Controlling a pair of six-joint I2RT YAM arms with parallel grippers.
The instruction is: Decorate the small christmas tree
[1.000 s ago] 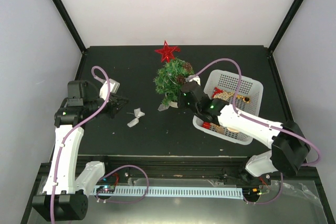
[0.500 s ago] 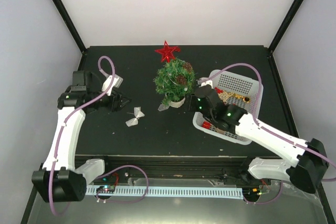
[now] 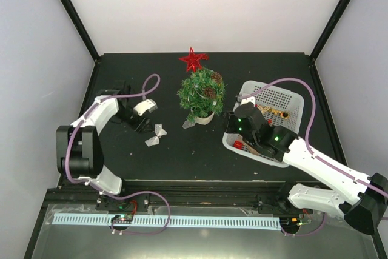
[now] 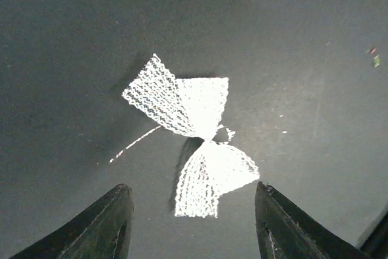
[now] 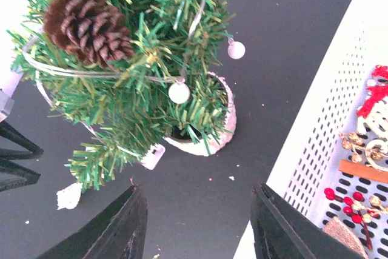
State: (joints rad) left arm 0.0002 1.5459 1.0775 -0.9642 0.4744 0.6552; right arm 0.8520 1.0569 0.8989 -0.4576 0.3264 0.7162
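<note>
The small christmas tree (image 3: 201, 92) wears star (image 3: 193, 59) and pine cone (image 5: 88, 22); a mesh bow (image 4: 191, 134) lies unpicked under our spread left hand (image 4: 193, 230); our right hand (image 5: 197, 225) gapes empty.

Table (image 4: 315, 40): matt black, smooth, flecked with pale dust.
Bow (image 4: 191, 131): white open-weave netting, limp cloth, frayed at the cut ends.
Small christmas tree (image 5: 133, 89): thin green plastic needles, slight sheen.
Pine cone (image 5: 88, 22): brown, rough, woody scales.
Beads (image 5: 179, 93): white, smooth, pearly.
Pot (image 5: 227, 122): off-white, coarse – rough along the rim.
Basket (image 5: 327, 125): white plastic, smooth, perforated.
Star (image 3: 193, 59): red, glossy.
</note>
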